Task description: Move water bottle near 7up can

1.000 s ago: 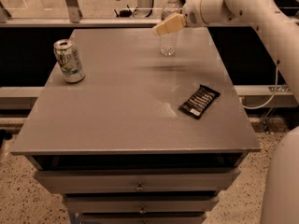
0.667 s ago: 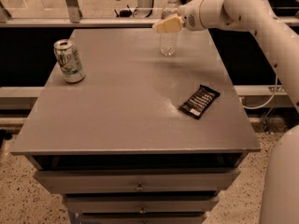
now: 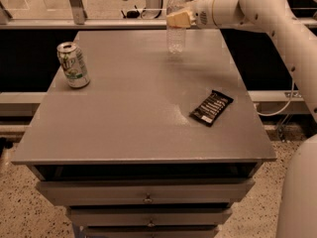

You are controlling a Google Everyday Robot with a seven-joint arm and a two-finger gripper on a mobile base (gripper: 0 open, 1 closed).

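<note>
Since a second ago the tool [image 3: 179,19] has closed on the water bottle [image 3: 176,39], and the bottle has shifted a little away from the near edge of the worktop [image 3: 138,118]; nothing else has changed place. The tool sits across the bottle's upper body, just under the shoulder, and looks clenched on it. Whether the bottle's base has left the surface I cannot tell.

The bottle stands upright near the far edge, right of its middle. The 7up can [image 3: 73,64] is upright by the left edge, toward the far-left corner and well apart from the bottle. A black snack wrapper [image 3: 211,107] lies flat nearer the right edge, off the direct line between the two.

As for handling, I judge the bottle light and thin-walled: its clear ribbed plastic will give under a hard squeeze and could slip if held loosely. A hold high on the ribbed body, as here, seems sound, since the ribs offer purchase. Being tall and narrow, it should be kept vertical and set down squarely beside the can, without nudging it.
</note>
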